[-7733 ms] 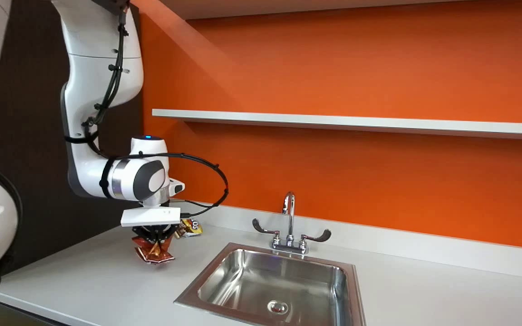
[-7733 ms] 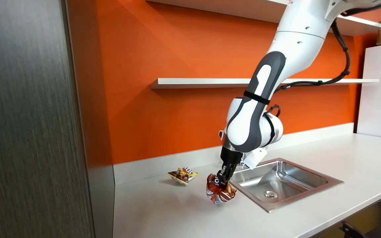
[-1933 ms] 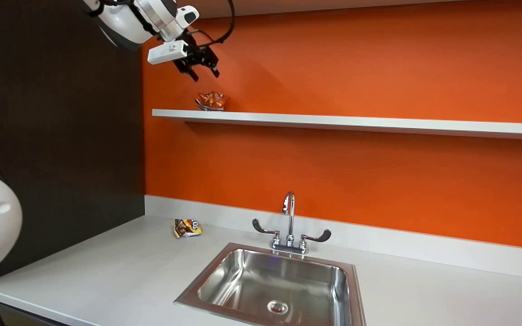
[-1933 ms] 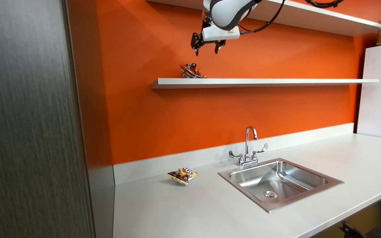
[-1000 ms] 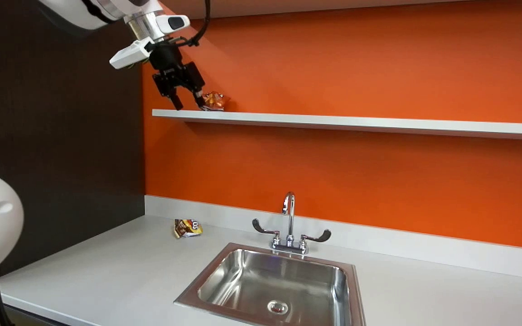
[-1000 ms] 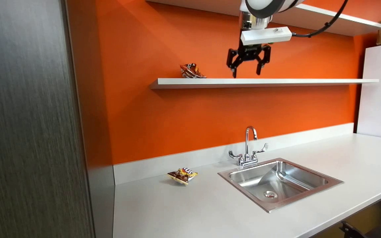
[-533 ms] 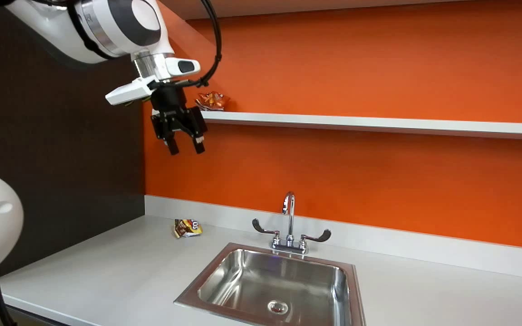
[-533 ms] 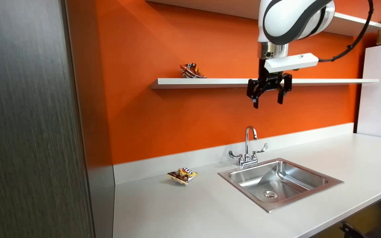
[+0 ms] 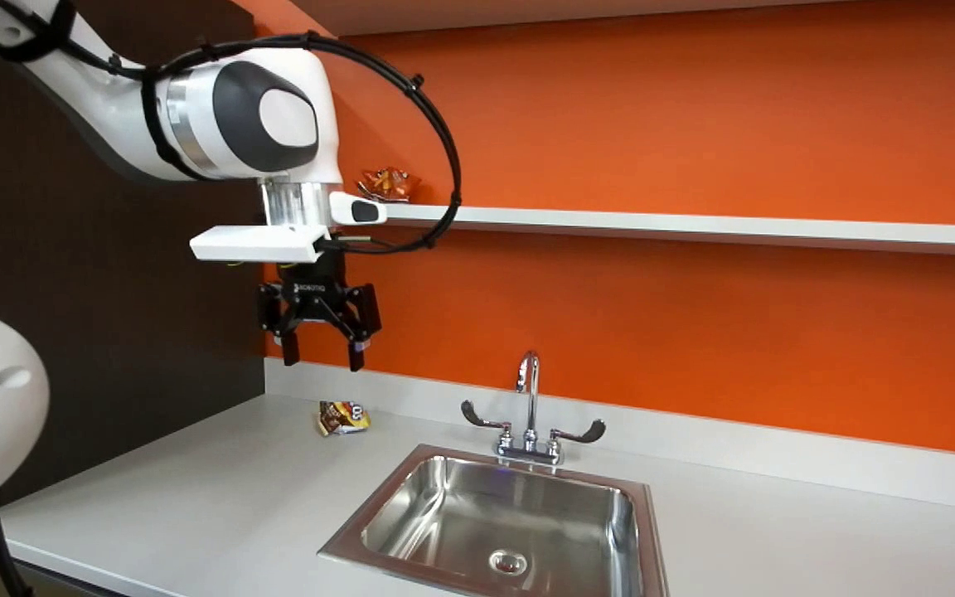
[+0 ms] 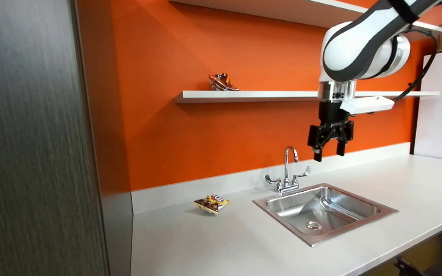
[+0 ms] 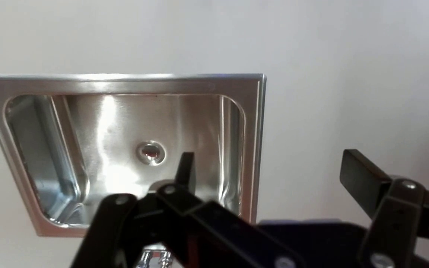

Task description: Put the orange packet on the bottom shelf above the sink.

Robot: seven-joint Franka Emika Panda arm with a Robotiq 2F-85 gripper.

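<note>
Hovering with my jaws pointed straight down, lower than the bottom shelf (image 10: 274, 95), I have them wide apart with nothing between. Target located: the orange packet (image 10: 221, 82) rests on that shelf, near the end by the dark side panel (image 9: 104, 290), well apart from me. It sits crumpled on a bunched lower edge. My judgement: the creases give it a broad foot, so it should hold its place unless bumped. Setback from the shelf's front lip: cannot tell, as both exterior views look from too low to show the top surface.

Wrist view: one jaw overlaps the sink (image 11: 254, 141), the other the counter (image 11: 304, 111) beside it. Probable reason for this pose: spread jaws, held lower than the shelf, cannot snag the packet or drag it off.

The brown-and-yellow snack packet (image 10: 212, 203) lies on the counter near the backsplash (image 10: 175, 194), apart from the sink. It is not the one named, so I see no cause to touch it.

Status, judged: placement done. Remaining need, if any, is a retreat that avoids the shelf and the chrome faucet (image 10: 286, 172).
</note>
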